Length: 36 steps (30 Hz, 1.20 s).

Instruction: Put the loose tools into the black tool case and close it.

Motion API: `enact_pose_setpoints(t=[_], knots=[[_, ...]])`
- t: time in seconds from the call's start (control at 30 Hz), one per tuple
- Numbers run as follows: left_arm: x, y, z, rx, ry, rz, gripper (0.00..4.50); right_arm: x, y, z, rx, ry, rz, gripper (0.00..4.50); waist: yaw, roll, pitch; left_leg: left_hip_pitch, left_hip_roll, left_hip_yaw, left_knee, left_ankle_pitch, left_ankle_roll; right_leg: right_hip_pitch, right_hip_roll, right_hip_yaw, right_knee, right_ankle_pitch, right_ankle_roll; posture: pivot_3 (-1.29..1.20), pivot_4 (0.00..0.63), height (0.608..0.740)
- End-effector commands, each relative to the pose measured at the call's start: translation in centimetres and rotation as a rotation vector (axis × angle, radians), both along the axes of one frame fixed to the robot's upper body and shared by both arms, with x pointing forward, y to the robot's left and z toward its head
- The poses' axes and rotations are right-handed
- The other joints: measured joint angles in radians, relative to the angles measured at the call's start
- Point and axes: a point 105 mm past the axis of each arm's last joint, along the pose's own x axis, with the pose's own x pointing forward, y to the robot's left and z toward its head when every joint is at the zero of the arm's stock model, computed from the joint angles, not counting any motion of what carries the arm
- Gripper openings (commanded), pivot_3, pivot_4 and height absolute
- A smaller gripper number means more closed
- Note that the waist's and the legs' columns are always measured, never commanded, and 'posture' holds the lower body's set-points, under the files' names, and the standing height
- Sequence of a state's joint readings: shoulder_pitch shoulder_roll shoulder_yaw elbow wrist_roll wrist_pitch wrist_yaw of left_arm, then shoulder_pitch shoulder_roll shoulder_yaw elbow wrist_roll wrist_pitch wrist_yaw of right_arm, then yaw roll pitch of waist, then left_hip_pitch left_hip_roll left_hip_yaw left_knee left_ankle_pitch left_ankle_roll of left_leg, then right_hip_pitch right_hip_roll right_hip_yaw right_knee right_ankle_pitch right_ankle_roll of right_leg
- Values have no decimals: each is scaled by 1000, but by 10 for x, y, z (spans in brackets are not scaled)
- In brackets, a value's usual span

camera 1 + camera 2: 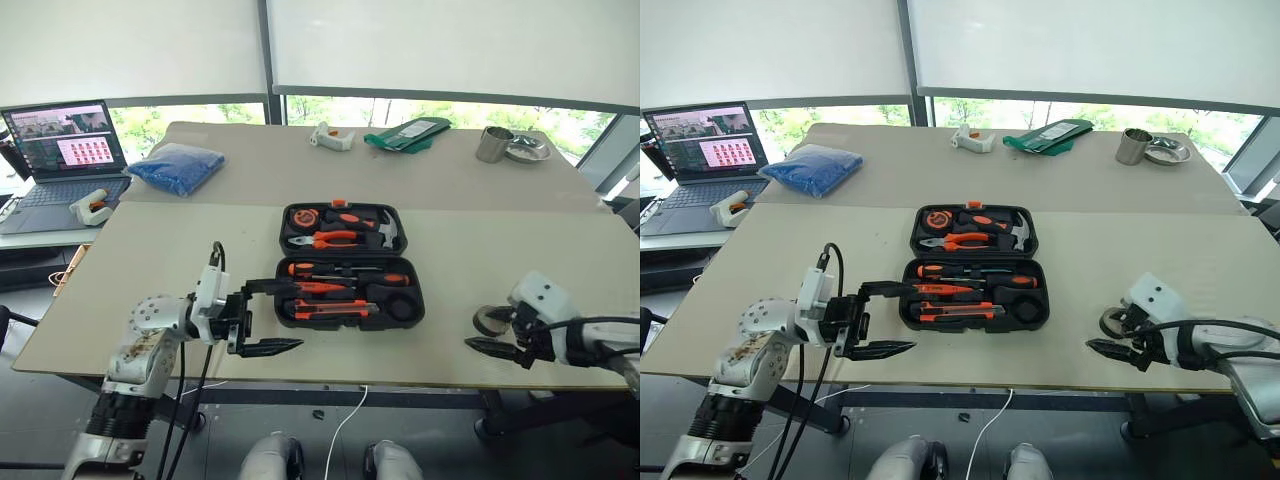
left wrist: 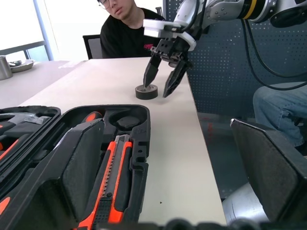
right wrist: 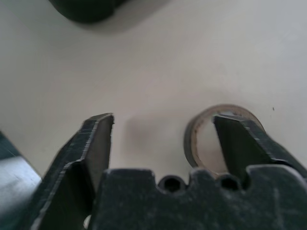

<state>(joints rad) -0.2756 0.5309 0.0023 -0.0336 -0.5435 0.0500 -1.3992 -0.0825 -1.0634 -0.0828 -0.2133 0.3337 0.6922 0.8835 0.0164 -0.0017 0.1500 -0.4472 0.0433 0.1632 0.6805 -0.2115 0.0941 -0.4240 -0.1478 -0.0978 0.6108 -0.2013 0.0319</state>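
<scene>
Case lies open mid-table, lid half at 12 o'clock, tray half at 6. Tray holds the knife along its near edge and screwdrivers in the slots above. Hammer, pliers and tape measure sit in the lid half.

Tape roll lies flat on the table at 3 o'clock from the case, well apart from it, close to the near table edge. Bare tabletop between roll and case.

Right gripper is at the roll, jaws partly open. In the right wrist view one finger stands inside the ring, the other on bare table outside it; the jaws are not yet closed on the roll wall. Left wrist view shows the fingertips straddling the roll's wall.

Left gripper hangs at 8 o'clock from the case, just off the tray's near-left corner, over the table's near edge. Jaws wide apart, holding nothing.

Far table: blue bag at 10 o'clock, cup at 1 o'clock. Laptop off the left edge. A person sits beyond the table's right end.
</scene>
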Motion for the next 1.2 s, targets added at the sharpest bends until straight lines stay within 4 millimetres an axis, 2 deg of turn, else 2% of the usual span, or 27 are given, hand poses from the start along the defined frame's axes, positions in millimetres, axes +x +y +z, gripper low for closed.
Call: enact_pose_setpoints(t=[0.03, 0.17, 0.23, 0.27, 0.37, 0.5, 0.53, 0.6, 0.77, 0.97, 1.13, 1.2], knots=[[-4, 3, 7, -3, -35, 3, 4500, 6, -1, 7, -35, -6, -24, 2052, -3, 0, 0, 0, 0, 0, 0, 0, -1, 0, 0, 0, 0, -1, 1, 0, 150, 740], [-4, 3, 6, 1, -34, 2, 4500, 10, -2, 0, -62, 27, -24, 619, -3, 0, 0, 0, 1, 0, 0, -2, -7, -1, 0, -1, 0, -3, 5, 0, 150, 740], [-3, 2, 6, 1, -35, 1, 4500, 11, -4, -1, -66, 31, -24, 96, -3, 0, 0, 1, 1, 0, 0, -2, -8, -2, 0, -1, 0, -3, 5, 0, 150, 740], [-3, 3, 6, 2, -36, 0, 4500, 15, -3, 2, -58, 7, -15, 36, -4, 0, 0, 1, 1, 0, 0, -2, -7, -2, 0, -1, 0, -3, 5, 0, 150, 740], [-1, 3, 6, 2, -39, 3, 4500, 21, 9, 15, -13, -54, 60, 36, -4, 0, 0, 1, 1, 0, 0, -2, -8, -1, 0, -1, 0, -3, 5, 0, 150, 740], [-1, 5, 6, 1, -39, 10, 4500, 27, 60, 58, 165, -158, 245, 36, -13, 0, 0, 1, 2, 1, 0, -1, -8, -1, 1, -1, 1, -2, 5, 0, 150, 740], [0, 5, 6, 1, -38, 13, 4500, 25, 75, 64, 202, -149, 298, 36, -16, -1, 0, 1, 2, 1, 0, -1, -8, -1, 2, -1, 1, -2, 4, 0, 150, 740], [0, 5, 5, 0, -37, 17, 4500, 22, 91, 69, 228, -123, 358, 36, -17, -1, 0, 1, 3, 0, 0, 0, -9, -1, 2, -1, 2, -1, 4, 0, 150, 740], [1, 3, 4, -6, -38, 36, 4500, 25, 112, 49, 198, -3, 409, 36, -7, -2, 1, 1, 3, -1, 0, -1, -9, -3, 1, -4, 0, 0, 0, 0, 150, 740], [1, 5, 3, -3, -37, 68, 4500, 31, 111, 26, 140, 93, 360, 36, -6, -2, 1, 0, 1, 0, 0, -2, -8, -5, 0, -3, 0, 2, -3, 0, 150, 740], [0, 6, 2, 12, -41, 79, 4500, 33, 114, 20, 130, 123, 343, 36, -8, -2, 1, 0, 2, 0, 0, -1, -9, -5, 1, -3, 1, 3, -3, 0, 150, 740], [1, 8, 2, 27, -46, 78, 4500, 34, 115, 20, 124, 122, 347, 757, -7, -2, 1, 0, 2, 0, 0, -1, -9, -6, 1, -3, 1, 3, -3, 0, 150, 740]])
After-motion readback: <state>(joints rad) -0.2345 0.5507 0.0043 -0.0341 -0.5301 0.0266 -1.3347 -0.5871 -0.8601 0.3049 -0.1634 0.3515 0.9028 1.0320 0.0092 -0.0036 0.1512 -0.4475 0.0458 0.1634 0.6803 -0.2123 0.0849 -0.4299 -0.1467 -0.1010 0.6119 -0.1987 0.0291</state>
